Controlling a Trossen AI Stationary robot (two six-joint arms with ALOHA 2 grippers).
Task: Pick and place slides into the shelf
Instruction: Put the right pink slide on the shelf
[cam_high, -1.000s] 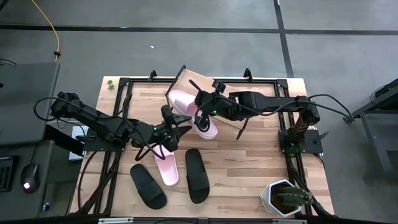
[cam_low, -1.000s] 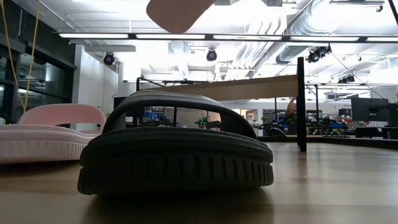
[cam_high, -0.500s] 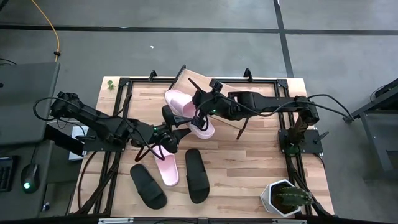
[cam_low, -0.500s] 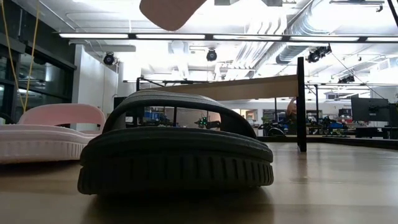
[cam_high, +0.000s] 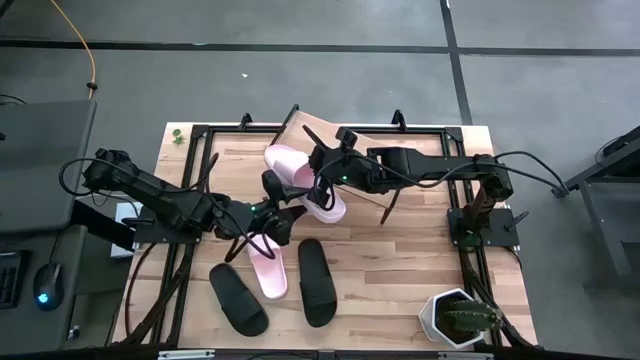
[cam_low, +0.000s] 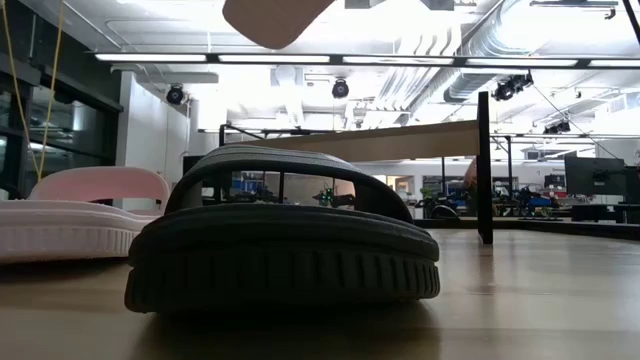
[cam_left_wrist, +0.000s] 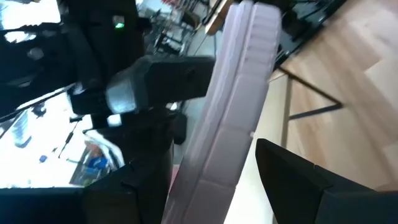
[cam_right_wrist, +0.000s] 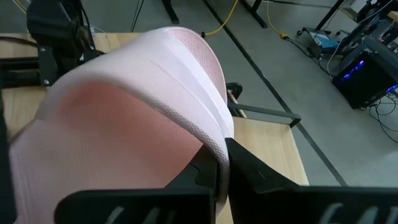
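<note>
we see the raised pink slide (cam_high: 300, 177), pinched at its strap by the right gripper (cam_high: 322, 185), now sitting further toward the left and far side of the table than a second ago, its toe end nearer the shelf (cam_high: 372, 148) edge. in the low view its sole (cam_low: 275, 20) has slid slightly left. the left gripper (cam_high: 283, 203) has crept a little closer to that slide.

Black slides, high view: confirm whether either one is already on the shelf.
No: both black slides lie on the tabletop at its near side, apart from the shelf at the far edge.
</note>
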